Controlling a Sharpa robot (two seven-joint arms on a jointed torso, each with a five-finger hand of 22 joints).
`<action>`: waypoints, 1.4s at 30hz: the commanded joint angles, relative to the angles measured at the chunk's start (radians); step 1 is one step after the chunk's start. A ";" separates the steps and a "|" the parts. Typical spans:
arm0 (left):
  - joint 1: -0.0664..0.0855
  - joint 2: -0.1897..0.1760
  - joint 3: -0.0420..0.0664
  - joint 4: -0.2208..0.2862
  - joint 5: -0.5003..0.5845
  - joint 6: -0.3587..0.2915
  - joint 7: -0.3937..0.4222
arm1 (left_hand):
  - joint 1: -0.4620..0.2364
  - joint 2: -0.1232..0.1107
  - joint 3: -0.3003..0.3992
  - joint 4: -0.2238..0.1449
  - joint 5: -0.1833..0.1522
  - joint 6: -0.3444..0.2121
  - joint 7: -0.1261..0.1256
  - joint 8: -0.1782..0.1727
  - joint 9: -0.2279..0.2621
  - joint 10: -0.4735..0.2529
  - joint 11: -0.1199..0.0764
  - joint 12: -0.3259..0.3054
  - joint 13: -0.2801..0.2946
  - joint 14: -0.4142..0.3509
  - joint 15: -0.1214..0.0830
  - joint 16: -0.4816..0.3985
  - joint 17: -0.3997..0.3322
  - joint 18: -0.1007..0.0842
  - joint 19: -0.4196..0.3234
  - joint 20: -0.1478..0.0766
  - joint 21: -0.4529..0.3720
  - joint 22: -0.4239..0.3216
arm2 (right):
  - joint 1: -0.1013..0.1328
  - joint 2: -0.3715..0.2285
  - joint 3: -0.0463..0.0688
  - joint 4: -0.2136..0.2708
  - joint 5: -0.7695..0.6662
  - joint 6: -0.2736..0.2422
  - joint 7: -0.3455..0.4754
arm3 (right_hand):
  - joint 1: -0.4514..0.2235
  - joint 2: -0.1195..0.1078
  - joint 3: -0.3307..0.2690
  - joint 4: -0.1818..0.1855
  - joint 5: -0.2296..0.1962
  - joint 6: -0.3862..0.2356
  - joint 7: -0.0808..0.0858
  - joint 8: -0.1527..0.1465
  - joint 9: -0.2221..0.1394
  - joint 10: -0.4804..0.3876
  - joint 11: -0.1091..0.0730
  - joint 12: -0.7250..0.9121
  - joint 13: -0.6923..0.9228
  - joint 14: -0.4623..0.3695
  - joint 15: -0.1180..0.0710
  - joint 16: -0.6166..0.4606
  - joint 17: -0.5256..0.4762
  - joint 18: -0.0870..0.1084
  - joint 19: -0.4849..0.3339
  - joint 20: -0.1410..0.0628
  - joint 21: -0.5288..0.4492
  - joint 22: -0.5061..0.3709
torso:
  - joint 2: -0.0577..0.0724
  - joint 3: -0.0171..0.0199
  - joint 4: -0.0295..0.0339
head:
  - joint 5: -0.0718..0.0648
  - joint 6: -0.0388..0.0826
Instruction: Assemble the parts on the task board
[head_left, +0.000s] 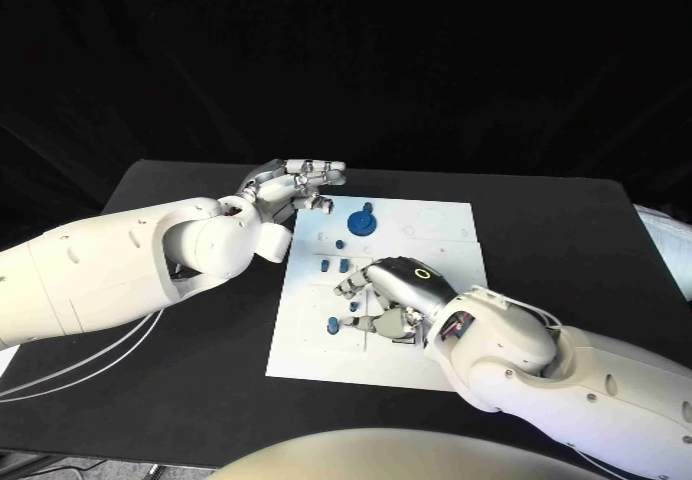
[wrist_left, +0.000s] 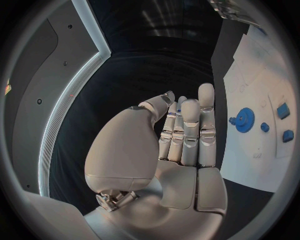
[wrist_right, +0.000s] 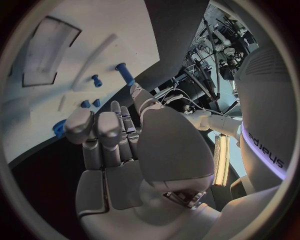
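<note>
Where lettering shows, right arm reads "sharpa".

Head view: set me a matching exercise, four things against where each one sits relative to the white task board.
Things:
1. silver left hand
2. silver right hand
3. large blue gear
4. small round blue piece

Places:
A. over the middle of the white task board
B. on the board's far part
C. at the board's far left corner, over the black table
D. by the board's left edge, nearer the robot

Pairs: 1-C, 2-A, 3-B, 4-D
</note>
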 joint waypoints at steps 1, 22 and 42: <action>-0.001 -0.002 0.000 0.001 -0.004 0.022 0.003 | 0.009 0.002 -0.003 0.000 0.007 -0.004 0.005 0.005 -0.001 -0.008 0.000 0.003 0.002 -0.007 0.002 -0.007 -0.002 0.011 -0.004 0.002 -0.007 -0.001 | 0.000 -0.067 0.019 0.050 0.115 -0.087 0.004 | -0.003 0.013 -0.002 0.012 0.008 0.015 0.000 0.004 0.001 0.051 -0.006 0.021 0.002 0.006 -0.010 0.007 0.011 0.002 0.014 0.000 0.011 0.013 | -0.004 -0.0010 -0.0072 | -0.015 0.010; -0.018 -0.008 -0.004 -0.002 -0.004 0.024 0.001 | 0.009 0.002 -0.003 0.000 0.007 -0.004 0.005 0.005 -0.001 -0.008 0.000 0.003 0.002 -0.007 0.002 -0.007 -0.002 0.011 -0.004 0.002 -0.007 -0.001 | -0.044 -0.377 0.047 0.147 0.271 -0.012 -0.329 | -0.123 0.031 -0.191 0.209 0.210 0.077 -0.048 0.071 0.015 0.248 -0.076 0.400 0.412 0.042 -0.066 0.173 0.195 -0.040 0.119 -0.053 0.162 0.233 | -0.009 -0.0048 -0.0448 | -0.062 0.032; -0.021 -0.007 -0.004 -0.002 -0.004 0.022 0.001 | 0.009 0.003 -0.004 0.000 0.006 -0.004 0.006 0.005 -0.001 -0.009 0.001 0.005 0.002 -0.008 0.002 -0.007 -0.003 0.011 -0.004 0.002 -0.008 -0.002 | -0.092 -0.278 0.043 0.065 0.266 0.033 -0.352 | -0.207 0.094 -0.318 0.211 0.113 0.067 -0.052 0.114 0.031 0.287 -0.077 0.745 0.846 0.053 -0.065 0.245 0.287 -0.050 0.139 -0.051 0.195 0.285 | -0.009 -0.0062 -0.0453 | -0.056 0.024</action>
